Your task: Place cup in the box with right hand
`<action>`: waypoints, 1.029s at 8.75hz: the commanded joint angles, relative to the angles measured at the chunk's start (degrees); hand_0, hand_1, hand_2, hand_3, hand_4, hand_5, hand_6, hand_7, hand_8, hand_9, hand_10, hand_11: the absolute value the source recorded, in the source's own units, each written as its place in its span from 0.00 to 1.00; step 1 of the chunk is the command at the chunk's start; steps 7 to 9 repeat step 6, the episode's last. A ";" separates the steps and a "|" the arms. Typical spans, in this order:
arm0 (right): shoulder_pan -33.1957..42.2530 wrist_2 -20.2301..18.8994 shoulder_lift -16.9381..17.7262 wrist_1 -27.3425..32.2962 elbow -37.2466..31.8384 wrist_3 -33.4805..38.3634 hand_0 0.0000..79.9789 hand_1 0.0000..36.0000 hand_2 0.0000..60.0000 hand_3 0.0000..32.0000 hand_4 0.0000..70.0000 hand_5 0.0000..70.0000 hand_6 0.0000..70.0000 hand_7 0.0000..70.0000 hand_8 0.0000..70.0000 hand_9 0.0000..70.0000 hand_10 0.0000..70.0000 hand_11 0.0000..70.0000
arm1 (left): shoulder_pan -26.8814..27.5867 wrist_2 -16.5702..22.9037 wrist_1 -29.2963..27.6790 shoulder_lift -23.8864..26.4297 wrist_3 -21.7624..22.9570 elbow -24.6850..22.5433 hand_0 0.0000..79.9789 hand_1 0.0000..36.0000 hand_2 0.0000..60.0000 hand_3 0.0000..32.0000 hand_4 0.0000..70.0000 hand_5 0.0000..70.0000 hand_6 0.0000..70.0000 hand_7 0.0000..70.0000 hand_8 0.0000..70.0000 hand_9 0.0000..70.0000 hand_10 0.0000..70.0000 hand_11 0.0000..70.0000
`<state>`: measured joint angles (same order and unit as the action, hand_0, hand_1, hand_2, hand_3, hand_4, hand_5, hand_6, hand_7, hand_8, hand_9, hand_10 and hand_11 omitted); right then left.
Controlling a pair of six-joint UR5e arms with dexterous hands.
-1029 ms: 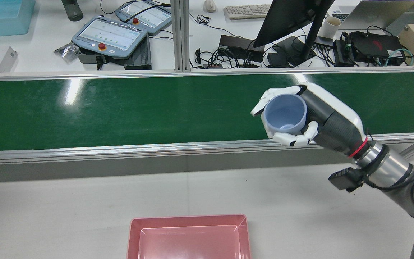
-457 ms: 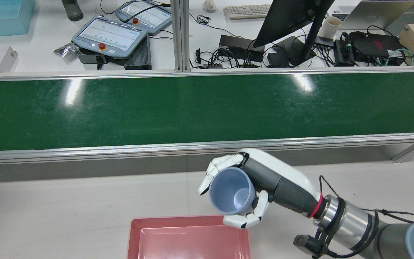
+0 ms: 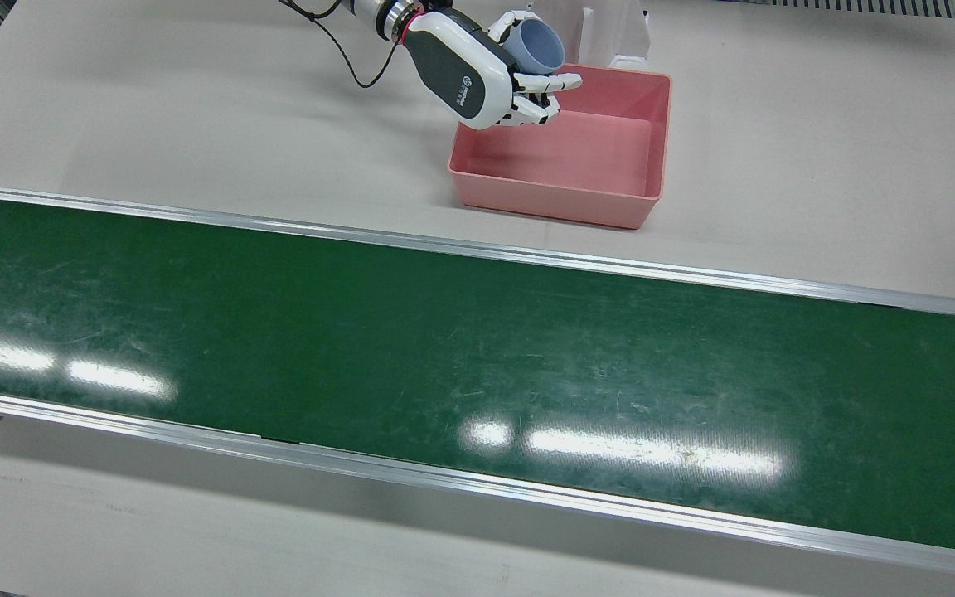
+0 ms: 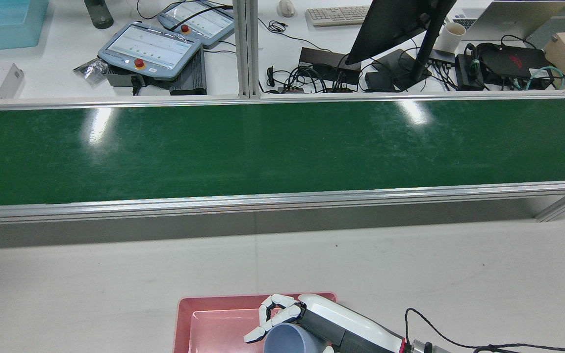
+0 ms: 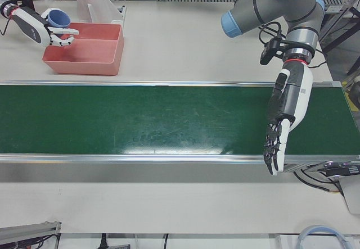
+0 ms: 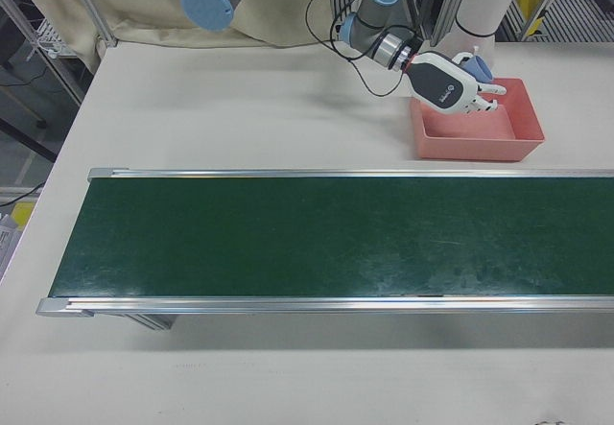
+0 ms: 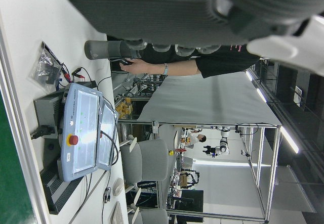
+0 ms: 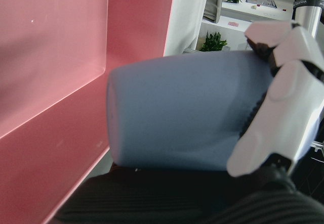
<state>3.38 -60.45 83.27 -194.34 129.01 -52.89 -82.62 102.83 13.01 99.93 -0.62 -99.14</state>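
Observation:
A blue-grey cup (image 3: 540, 46) lies tilted in my right hand (image 3: 486, 79), whose fingers (image 8: 283, 113) are opening to release it. Hand and cup are down in the pink box (image 3: 556, 207), at its corner nearest the right arm. The rear view shows the cup (image 4: 290, 340) at the bottom edge, in the box (image 4: 214, 323). In the right hand view the cup (image 8: 177, 113) sits just beside the box's inner wall (image 8: 50, 57). My left hand (image 5: 284, 114) hangs open, fingers pointing out nearly level, over the far end of the belt and holds nothing.
A long green conveyor belt (image 3: 444, 348) with metal rails crosses the table between the box and the operators' side. A white stand (image 3: 602, 29) rises right behind the box. Teach pendants (image 4: 150, 49), a monitor and cables lie on the desk beyond the belt.
My right hand has carried the cup from above the belt back across the white table down into the pink box. The grip on the cup is now opening.

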 commanded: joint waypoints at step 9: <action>8.62 3.38 -0.65 0.02 11.76 0.15 0.51 0.35 0.62 0.00 0.30 0.05 0.06 0.22 0.08 0.18 0.02 0.05 | 0.00 0.00 0.00 0.00 0.01 0.00 0.00 0.00 0.00 0.00 0.00 0.00 0.00 0.00 0.00 0.00 0.00 0.00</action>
